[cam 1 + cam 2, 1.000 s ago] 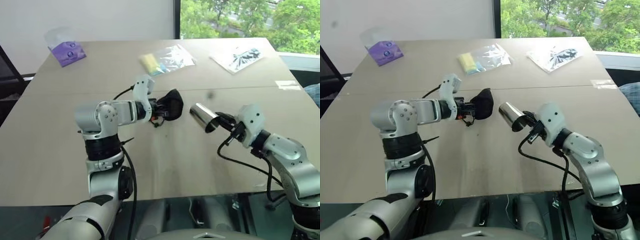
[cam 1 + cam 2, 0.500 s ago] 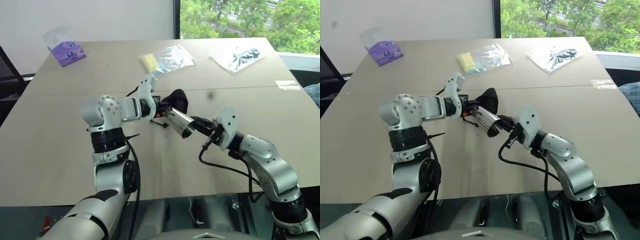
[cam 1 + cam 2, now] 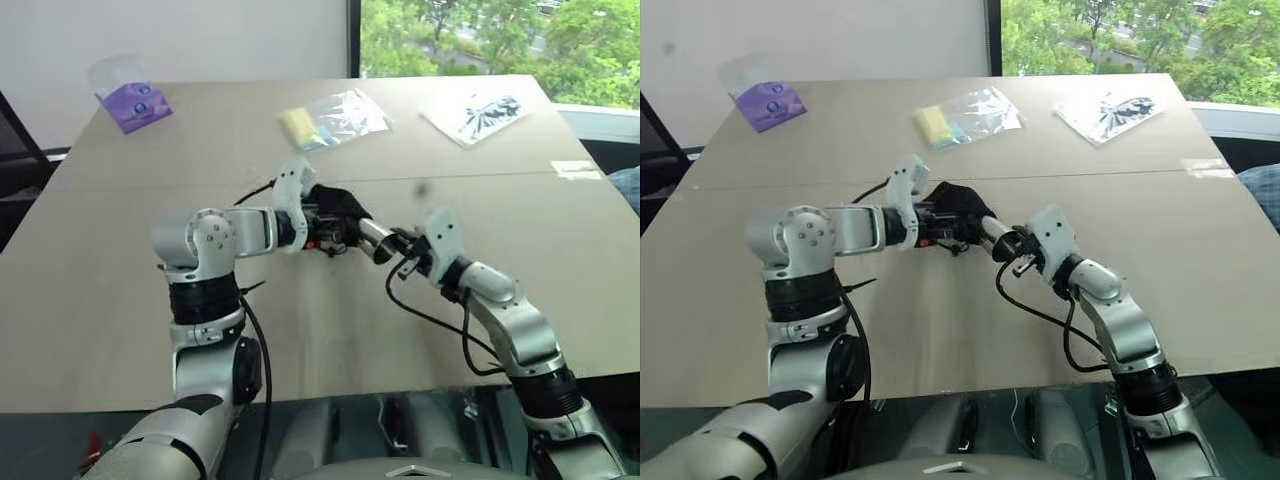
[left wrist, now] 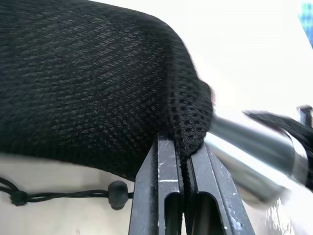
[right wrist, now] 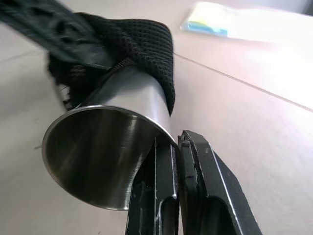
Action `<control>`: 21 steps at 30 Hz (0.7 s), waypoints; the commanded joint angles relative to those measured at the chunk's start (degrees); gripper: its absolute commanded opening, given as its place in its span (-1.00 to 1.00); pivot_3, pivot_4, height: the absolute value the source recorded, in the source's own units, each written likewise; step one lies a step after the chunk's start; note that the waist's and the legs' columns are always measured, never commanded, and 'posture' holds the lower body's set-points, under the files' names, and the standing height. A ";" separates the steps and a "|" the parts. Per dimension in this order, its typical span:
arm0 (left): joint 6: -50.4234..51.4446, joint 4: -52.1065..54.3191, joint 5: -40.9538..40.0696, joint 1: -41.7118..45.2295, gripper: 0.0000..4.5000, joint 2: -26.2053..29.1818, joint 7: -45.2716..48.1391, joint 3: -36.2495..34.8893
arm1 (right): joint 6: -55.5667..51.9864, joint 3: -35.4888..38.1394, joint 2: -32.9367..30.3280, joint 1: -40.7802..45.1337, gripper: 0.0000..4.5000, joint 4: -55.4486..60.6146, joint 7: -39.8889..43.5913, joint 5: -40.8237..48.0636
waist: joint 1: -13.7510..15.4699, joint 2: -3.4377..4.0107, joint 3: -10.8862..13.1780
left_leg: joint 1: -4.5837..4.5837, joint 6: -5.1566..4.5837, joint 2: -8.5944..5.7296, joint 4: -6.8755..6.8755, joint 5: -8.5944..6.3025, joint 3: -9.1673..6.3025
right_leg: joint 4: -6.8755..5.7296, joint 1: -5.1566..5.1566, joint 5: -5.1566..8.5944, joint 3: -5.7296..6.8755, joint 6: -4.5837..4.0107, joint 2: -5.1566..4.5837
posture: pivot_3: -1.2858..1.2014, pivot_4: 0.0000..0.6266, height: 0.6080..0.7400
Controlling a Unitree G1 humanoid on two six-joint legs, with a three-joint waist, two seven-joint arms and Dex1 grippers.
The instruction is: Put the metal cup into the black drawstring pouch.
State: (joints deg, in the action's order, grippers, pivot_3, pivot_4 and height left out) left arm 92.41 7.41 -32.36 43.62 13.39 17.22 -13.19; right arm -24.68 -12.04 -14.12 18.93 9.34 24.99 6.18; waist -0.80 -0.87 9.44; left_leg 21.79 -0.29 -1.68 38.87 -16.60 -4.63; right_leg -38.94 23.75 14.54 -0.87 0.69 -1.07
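Over the middle of the table my left gripper (image 4: 182, 147) is shut on the rim fabric of the black drawstring pouch (image 3: 338, 204), holding its mouth toward the right. The pouch's thin cord (image 4: 58, 196) with a bead hangs underneath. The metal cup (image 5: 112, 156), shiny and tapered, lies nearly level with its closed end pushed into the pouch mouth and its open end facing back toward my right wrist. My right gripper (image 5: 177, 142) is shut on the cup's rim, one finger inside and one outside. Mesh covers the cup's far end; its body (image 3: 376, 240) shows between pouch and gripper.
At the back of the wooden table (image 3: 120, 330) lie a clear bag with a purple packet (image 3: 130, 100), a clear bag with a yellow item (image 3: 335, 118) and a bag with a black-and-white pattern (image 3: 475, 115). A strip of tape (image 3: 575, 170) sits at the right edge.
My right gripper has carried the cup leftward and down from well apart of the pouch until its closed end entered the pouch mouth. The left gripper has kept its grip and shifted only slightly.
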 commanded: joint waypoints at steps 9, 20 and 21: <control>0.09 5.46 -3.21 0.35 -1.00 1.76 -0.59 1.91 | 3.96 -2.90 4.17 2.69 -0.97 -0.98 3.75 0.95 | -0.14 0.00 0.00 | 0.00 0.00 0.00 -0.01 0.00 -0.01 | 0.00 0.00 0.00 0.01 0.00 0.02 | 0.03 -0.52 1.00; 0.09 10.55 -6.21 -0.67 -1.00 2.95 -1.00 3.11 | -3.58 6.55 16.93 9.56 -0.97 -12.75 -4.76 7.31 | -0.22 0.01 0.00 | -0.02 0.02 0.02 -0.09 0.01 -0.01 | 0.00 0.04 0.00 0.00 -0.01 0.03 | 0.03 -0.52 1.00; 0.09 10.78 -6.57 -0.93 -1.00 3.42 -1.10 2.74 | -4.91 10.36 19.08 10.59 -0.97 -14.07 -6.91 10.21 | -0.19 0.01 0.00 | -0.02 0.02 0.02 -0.13 0.01 -0.01 | 0.00 0.06 0.00 -0.01 -0.02 0.02 | 0.03 -0.52 1.00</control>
State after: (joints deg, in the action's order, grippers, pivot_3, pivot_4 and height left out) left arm 91.80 16.07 -36.15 43.21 16.53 15.63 -10.94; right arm -28.27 -8.05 2.05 26.55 -4.40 22.13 11.17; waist -0.99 -0.86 9.44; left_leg 21.77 -0.27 -1.66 38.74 -16.59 -4.65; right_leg -38.93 23.81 14.54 -0.87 0.67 -1.04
